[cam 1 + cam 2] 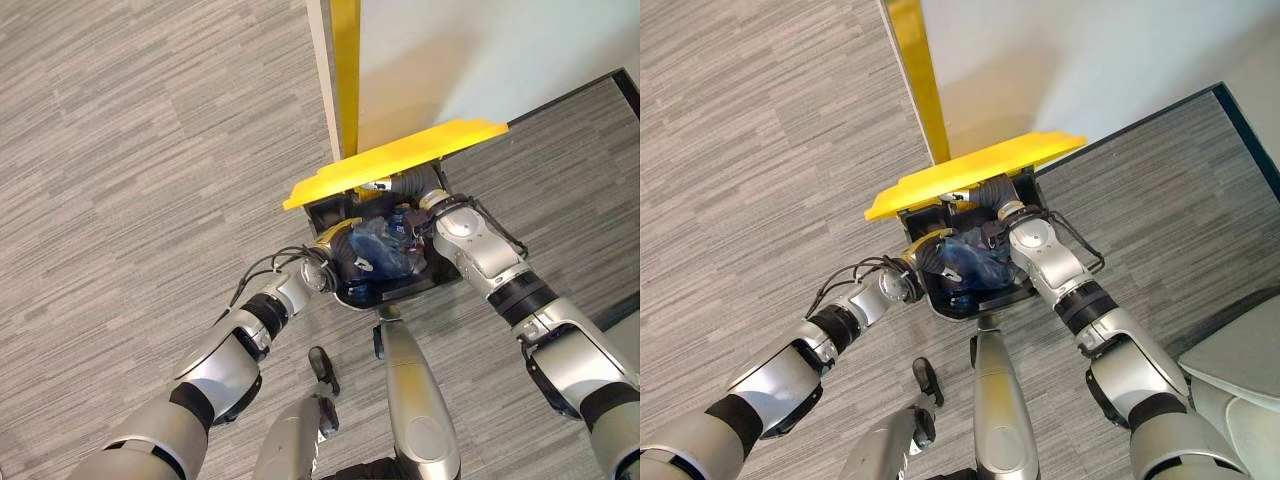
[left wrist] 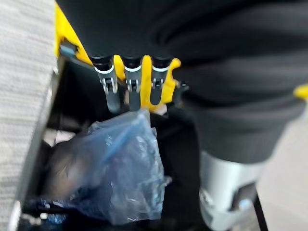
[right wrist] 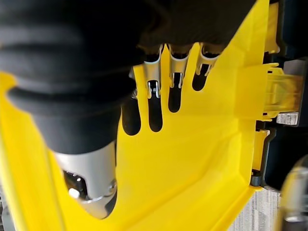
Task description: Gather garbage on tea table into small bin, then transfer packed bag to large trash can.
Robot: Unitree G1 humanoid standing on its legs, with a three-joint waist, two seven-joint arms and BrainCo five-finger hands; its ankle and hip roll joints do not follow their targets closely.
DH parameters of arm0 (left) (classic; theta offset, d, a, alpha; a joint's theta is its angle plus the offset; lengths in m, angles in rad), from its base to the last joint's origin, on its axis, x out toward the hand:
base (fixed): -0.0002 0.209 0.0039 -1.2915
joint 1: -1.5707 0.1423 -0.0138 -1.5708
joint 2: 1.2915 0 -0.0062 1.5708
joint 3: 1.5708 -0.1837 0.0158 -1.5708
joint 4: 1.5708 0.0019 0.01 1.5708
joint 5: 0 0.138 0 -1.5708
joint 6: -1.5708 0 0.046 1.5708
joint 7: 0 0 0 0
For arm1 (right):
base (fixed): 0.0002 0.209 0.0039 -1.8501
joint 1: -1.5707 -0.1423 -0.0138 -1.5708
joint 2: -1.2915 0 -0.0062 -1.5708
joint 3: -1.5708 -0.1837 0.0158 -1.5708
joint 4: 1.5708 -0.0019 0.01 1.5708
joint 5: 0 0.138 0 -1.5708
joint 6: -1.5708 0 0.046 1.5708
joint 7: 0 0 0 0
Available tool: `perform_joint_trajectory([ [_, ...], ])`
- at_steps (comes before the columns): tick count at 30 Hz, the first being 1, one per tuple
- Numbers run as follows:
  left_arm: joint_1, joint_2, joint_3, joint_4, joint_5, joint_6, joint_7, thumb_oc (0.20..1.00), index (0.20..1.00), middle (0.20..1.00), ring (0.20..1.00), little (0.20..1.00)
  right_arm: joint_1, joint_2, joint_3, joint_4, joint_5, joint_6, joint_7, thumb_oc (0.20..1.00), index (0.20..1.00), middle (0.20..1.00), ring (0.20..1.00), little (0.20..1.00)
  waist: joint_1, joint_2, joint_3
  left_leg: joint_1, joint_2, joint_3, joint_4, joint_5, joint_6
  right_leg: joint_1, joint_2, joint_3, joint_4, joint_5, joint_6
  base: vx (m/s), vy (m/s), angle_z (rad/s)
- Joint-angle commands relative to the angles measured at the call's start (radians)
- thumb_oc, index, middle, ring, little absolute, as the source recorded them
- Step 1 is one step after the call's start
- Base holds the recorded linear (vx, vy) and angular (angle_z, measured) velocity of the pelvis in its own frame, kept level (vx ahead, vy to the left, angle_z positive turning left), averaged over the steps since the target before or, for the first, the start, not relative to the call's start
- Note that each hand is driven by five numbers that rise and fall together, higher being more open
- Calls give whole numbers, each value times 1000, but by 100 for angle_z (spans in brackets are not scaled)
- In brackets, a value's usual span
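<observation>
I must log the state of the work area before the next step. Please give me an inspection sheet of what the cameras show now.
Surface: grey striped carpet floor.
Job's things: large trash can, dark body, its yellow lid raised; blue packed bag lies inside the opening.
Clutter: nothing seen.
Hands: left hand reaches into the can just above the bag, fingers fairly straight, not closed on the bag; right hand lies with straight fingers against the underside of the lid, apparently propping it.
Cables: nothing seen apart from the robot's own.
Surroundings: pale wall with a yellow vertical strip behind the can.
</observation>
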Motion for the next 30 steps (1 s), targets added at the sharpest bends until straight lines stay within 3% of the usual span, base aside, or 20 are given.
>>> perform_joint_trajectory([
  [1,143,17,41,-117,4,-49,14,1000,1000,1000,1000,1000,68,40,-64,-58,-59,-55,22,1000,1000,1000,1000,1000,20,-32,-138,174,-78,16,78,-279,15,-93,12,-37,-191,270,146,-36,-33,15],
  [8,338,120,140,-297,-93,-75,-25,1000,1000,1000,1000,1000,217,21,-131,-104,-136,-35,53,1000,1000,1000,1000,1000,68,-62,-175,201,-75,0,106,-297,20,-26,-7,-62,-224,278,146,-42,-24,12],
  [11,538,194,270,-372,-147,-82,-63,1000,1000,1000,1000,1000,348,10,-212,-124,-211,-19,76,1000,1000,1000,1000,1000,112,-79,-198,236,-74,-1,135,-318,24,39,-22,-83,-259,286,150,-110,10,8],
  [14,642,223,336,-396,-174,-81,-82,1000,1000,1000,1000,1000,420,4,-248,-158,-242,-14,87,1000,1000,1000,1000,1000,126,-102,-201,235,-89,-4,173,-322,34,67,-38,-86,-281,302,155,-97,19,1],
  [16,784,256,468,-400,-201,-75,-92,1000,1000,1000,1000,1000,541,-11,-312,-210,-309,-20,106,1000,1000,1000,1000,1000,153,-117,-192,212,-104,-2,240,-324,49,108,-40,-108,-309,306,171,-155,36,6],
  [17,785,257,469,-401,-201,-74,-92,1000,1000,1000,1000,1000,542,-10,-312,-211,-309,-19,106,1000,1000,1000,1000,1000,150,-123,-194,210,-110,-3,237,-319,50,105,-46,-106,-310,307,171,-134,22,0],
  [20,899,271,599,-359,-200,-66,-94,1000,1000,1000,1000,1000,667,-49,-377,-256,-402,-15,130,1000,1000,1000,1000,1000,165,-128,-212,204,-114,1,204,-273,60,110,-49,-137,-305,283,179,-150,43,-1],
  [22,960,261,674,-325,-213,-58,-84,1000,1000,1000,1000,1000,751,-66,-399,-257,-479,-16,140,1000,1000,1000,1000,1000,166,-115,-201,203,-97,10,143,-204,72,95,-41,-139,-182,287,191,-270,84,-17],
  [23,992,262,694,-334,-217,-54,-89,1000,1000,1000,1000,1000,817,-72,-423,-251,-516,-22,147,1000,1000,1000,1000,1000,175,-106,-208,181,-94,5,111,-165,82,119,-37,-124,-87,223,160,-241,52,-19],
  [24,993,262,694,-335,-217,-53,-89,1000,1000,1000,1000,1000,818,-71,-424,-251,-516,-22,148,1000,1000,1000,1000,1000,174,-110,-210,179,-97,5,109,-162,82,115,-40,-122,-86,224,160,-243,50,-21],
  [26,1006,266,699,-334,-209,-52,-91,1000,1000,1000,1000,1000,857,-73,-436,-236,-544,-22,153,1000,1000,1000,1000,1000,186,-86,-223,163,-78,5,55,-129,85,127,-14,-79,46,139,132,-108,21,-27],
  [27,1006,267,699,-334,-209,-52,-91,1000,1000,1000,1000,1000,857,-72,-436,-236,-544,-22,153,1000,1000,1000,1000,1000,186,-89,-225,160,-81,6,53,-125,85,123,-15,-77,44,142,132,-101,19,-25],
  [28,1020,269,706,-337,-192,-50,-94,1000,1000,1000,1000,1000,883,-73,-436,-206,-571,-29,152,1000,1000,1000,1000,1000,200,-61,-234,154,-56,12,14,-97,90,131,-6,-43,208,81,112,-83,-10,-13],
  [30,1024,268,710,-331,-184,-50,-88,1000,1000,1000,1000,1000,894,-72,-434,-189,-587,-28,152,1000,1000,1000,1000,1000,208,-59,-239,145,-48,16,9,-85,84,152,-8,-24,209,77,114,-18,-61,-18],
])
